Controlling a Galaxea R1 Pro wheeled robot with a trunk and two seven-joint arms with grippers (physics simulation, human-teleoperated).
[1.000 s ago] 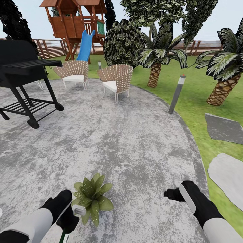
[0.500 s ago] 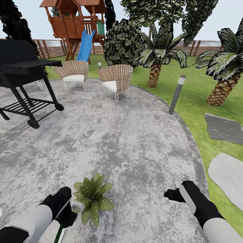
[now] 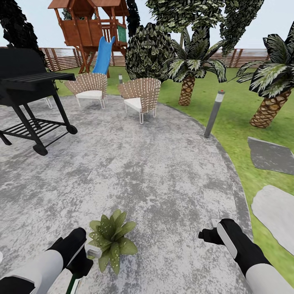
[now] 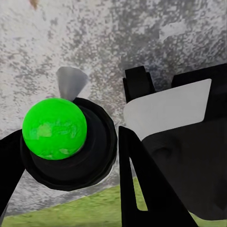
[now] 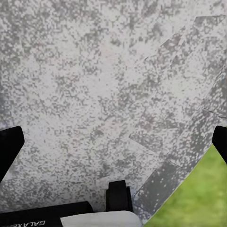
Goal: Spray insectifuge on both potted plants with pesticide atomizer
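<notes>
A potted plant, a small rosette of speckled green leaves, stands on the stone patio low in the head view. Just left of it, my left gripper is shut on the pesticide atomizer, whose pale nozzle reaches the plant's leaves. In the left wrist view the atomizer appears end-on as a bright green round in a black collar, held between the dark fingers of the left gripper. My right gripper hovers over bare patio, and the right wrist view shows the right gripper open and empty.
A black grill stands at the left, with two wicker chairs on the far part of the patio. A grey bollard lamp marks the patio's right edge. Lawn with palms and stepping stones lies to the right.
My left gripper with the atomizer has shifted slightly up and left, the nozzle staying at the plant's leaves. The right arm has not moved.
</notes>
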